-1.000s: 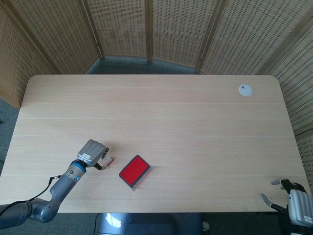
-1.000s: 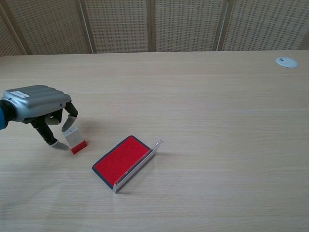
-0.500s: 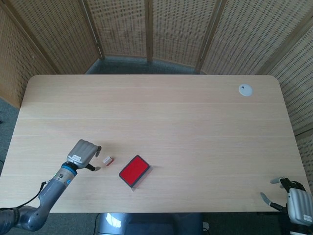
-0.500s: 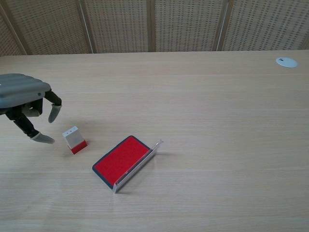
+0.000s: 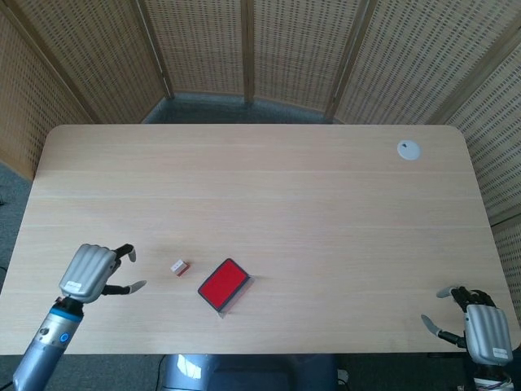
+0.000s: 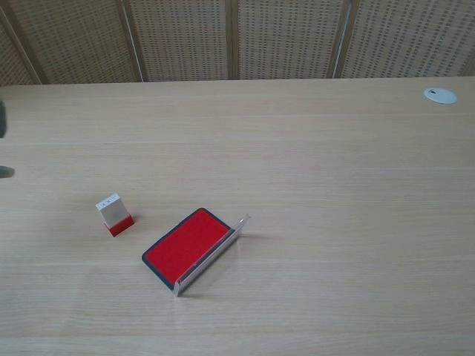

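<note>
White-and-red small block (image 6: 115, 215) stood upright on bench (image 5: 269, 195), untouched, just left of red pad (image 6: 185, 244) with clear lid (image 6: 214, 253) propped open. Left robot hand (image 5: 91, 273) held apart from block, fingers spread, empty. Right robot hand (image 5: 480, 330) parked at bench's near right corner, fingers loosely apart, nothing gripped.

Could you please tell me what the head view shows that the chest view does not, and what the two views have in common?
Only the head view shows both hands: the left hand near the table's front left edge, fingers apart and holding nothing, and the right hand past the front right corner.

The chest view better shows the clear plastic lid standing open beside the red pad.

Both show the small white-and-red block, the red rectangular ink pad, the round white disc and the light wooden table.
</note>
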### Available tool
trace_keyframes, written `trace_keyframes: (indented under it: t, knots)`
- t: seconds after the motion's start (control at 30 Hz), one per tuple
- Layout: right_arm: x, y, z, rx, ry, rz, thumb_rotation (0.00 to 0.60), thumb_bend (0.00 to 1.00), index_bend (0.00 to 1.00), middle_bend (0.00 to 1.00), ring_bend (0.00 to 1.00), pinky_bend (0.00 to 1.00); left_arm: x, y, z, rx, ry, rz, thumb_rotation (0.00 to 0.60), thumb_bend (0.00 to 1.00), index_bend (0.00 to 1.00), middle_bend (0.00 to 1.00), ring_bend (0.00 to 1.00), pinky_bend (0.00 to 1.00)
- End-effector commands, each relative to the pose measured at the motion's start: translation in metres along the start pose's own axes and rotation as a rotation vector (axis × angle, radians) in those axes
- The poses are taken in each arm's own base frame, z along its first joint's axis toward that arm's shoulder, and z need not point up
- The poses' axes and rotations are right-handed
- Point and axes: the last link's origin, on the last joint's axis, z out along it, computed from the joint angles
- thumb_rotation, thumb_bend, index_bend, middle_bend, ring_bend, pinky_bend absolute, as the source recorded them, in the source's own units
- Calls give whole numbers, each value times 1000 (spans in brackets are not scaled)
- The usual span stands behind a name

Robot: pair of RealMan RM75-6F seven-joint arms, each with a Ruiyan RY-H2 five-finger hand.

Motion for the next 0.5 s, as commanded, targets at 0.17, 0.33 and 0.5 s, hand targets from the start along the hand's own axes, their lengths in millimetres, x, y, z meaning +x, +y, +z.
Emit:
trace_keyframes:
  t: [0.17,0.33,0.5]
  knots:
    - [1,-16,2,59,-17,-2,423,221,443,422,401,278,6,-18,-52,94,106,-126,458,98,492,870,740,691]
    - [-1,-23,1,84,-34,-4,424,221,445,422,398,273,1,-25,-69,135,104,-156,456,98,492,835,693,634]
    - [-2,-27,1,94,-45,-6,425,222,448,422,398,273,-3,-28,-78,163,102,-185,452,98,492,822,679,609]
